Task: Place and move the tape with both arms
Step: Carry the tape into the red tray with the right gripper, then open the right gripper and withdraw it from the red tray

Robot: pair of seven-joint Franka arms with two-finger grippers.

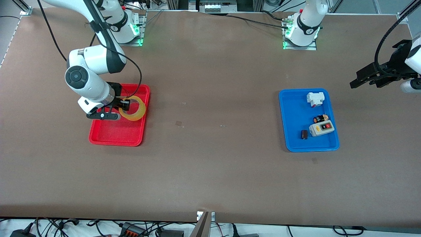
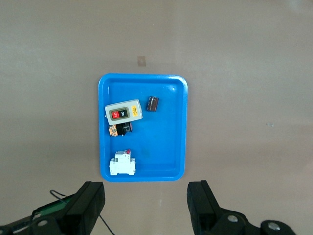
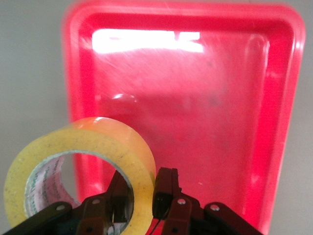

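Lowest on the brown surface [image 1: 210, 171] sits a blue tray [image 1: 292, 115] of small parts. Over the red tray [image 1: 111, 136], the right pincer [image 1: 123, 104] grips the tape [image 1: 133, 112] by its wall. High and waiting, the left pincer [image 1: 365, 79] hangs spread apart.

Front view: the right arm's wrist covers part of the red tray [image 1: 115, 136] and the rim of the tape [image 1: 133, 110] at 9 o'clock. The left arm [image 1: 412, 61] is cut off at 3 o'clock. The small dark item [image 1: 304, 134] in the blue tray [image 1: 291, 112] is a capacitor. Right wrist view: the tape's lower edge and the right gripper [image 3: 142, 193] are cropped at 6 o'clock.
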